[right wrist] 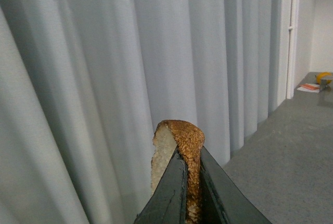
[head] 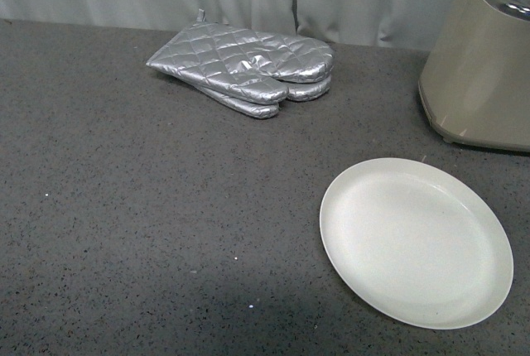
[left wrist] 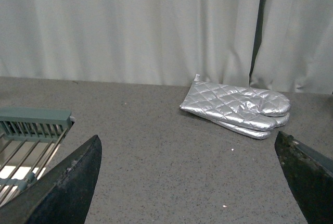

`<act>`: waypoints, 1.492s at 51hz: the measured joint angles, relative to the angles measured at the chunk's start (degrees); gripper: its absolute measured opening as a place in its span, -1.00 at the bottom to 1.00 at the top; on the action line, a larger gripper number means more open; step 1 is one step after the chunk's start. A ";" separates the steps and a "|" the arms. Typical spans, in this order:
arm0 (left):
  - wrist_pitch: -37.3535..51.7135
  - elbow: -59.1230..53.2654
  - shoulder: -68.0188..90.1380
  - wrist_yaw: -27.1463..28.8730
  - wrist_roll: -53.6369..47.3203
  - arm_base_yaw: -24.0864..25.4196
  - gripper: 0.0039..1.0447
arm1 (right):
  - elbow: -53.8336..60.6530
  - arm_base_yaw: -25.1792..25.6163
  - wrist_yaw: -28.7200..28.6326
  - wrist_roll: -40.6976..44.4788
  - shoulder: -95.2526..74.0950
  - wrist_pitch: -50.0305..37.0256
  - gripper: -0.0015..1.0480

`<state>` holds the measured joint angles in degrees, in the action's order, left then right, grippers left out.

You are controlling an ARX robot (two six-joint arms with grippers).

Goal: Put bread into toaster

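In the right wrist view a slice of bread (right wrist: 179, 138) with a dark grainy crust stands edge-on, pinched between the two dark fingers of my right gripper (right wrist: 190, 157), which is shut on it; pale curtain is behind it. The beige toaster (head: 484, 70) stands at the far right of the counter in the front view, with its chrome top partly cut off by the frame edge. My left gripper (left wrist: 190, 153) is open, its dark fingers (left wrist: 70, 182) wide apart over bare grey counter. Neither arm shows in the front view.
An empty round white plate (head: 416, 240) lies in front of the toaster. Silver quilted oven mitts (head: 248, 64) lie stacked at the back centre, oven mitts (left wrist: 237, 107) also in the left wrist view. A green-framed wire rack (left wrist: 31, 130) sits at the left.
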<state>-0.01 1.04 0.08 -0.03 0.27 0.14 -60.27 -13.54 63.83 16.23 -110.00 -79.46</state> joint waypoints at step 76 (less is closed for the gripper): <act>0.00 0.00 0.00 0.00 0.00 0.00 0.88 | 4.17 6.19 6.58 -7.32 -2.99 4.92 -0.96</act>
<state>-0.01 1.04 0.08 -0.03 0.27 0.14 -56.10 -7.35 70.41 8.91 -112.99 -74.54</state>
